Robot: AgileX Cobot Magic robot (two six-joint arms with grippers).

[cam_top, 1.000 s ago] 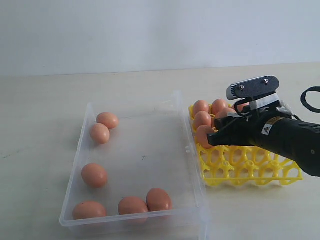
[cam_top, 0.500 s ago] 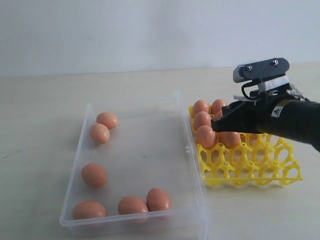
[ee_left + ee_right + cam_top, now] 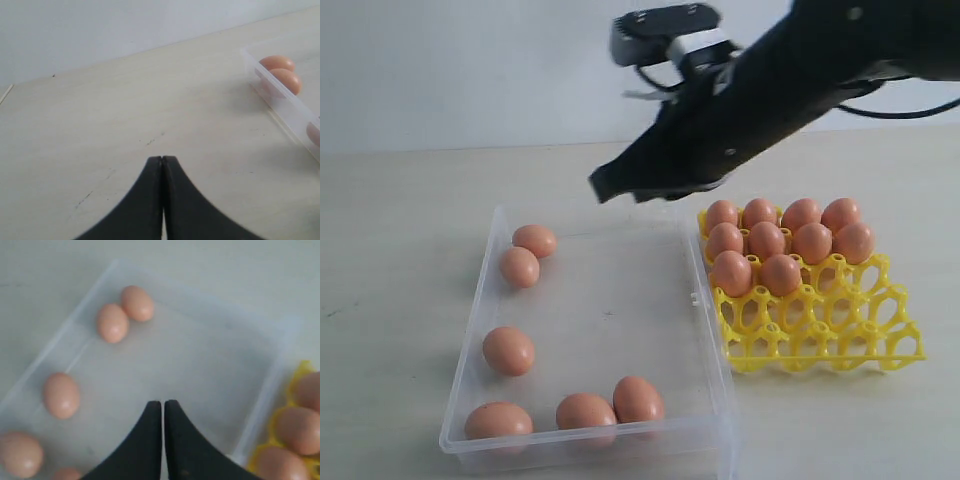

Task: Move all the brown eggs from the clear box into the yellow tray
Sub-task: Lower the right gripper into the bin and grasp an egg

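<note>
Several brown eggs (image 3: 508, 350) lie in the clear box (image 3: 711, 331), two at its far left corner and the others along the left and near sides. Several more eggs (image 3: 766, 240) fill the far rows of the yellow tray (image 3: 820, 342), and two sit in the third row. My right gripper (image 3: 601, 189) hangs shut and empty, high above the box's far side. The right wrist view shows it (image 3: 163, 403) over the box's bare floor (image 3: 200, 360), away from the eggs (image 3: 112, 322). My left gripper (image 3: 162, 158) is shut over bare table, with the box's corner (image 3: 280, 106) off to one side.
The box and tray sit side by side on a pale table (image 3: 410, 220), with a plain wall behind. The tray's two near rows of cups (image 3: 840, 350) hold nothing. My left arm is out of the exterior view.
My right arm lifted off the tray, where it left an egg in the third row. It swung up and left to hang over the box. The left gripper was already shut and has not moved.
</note>
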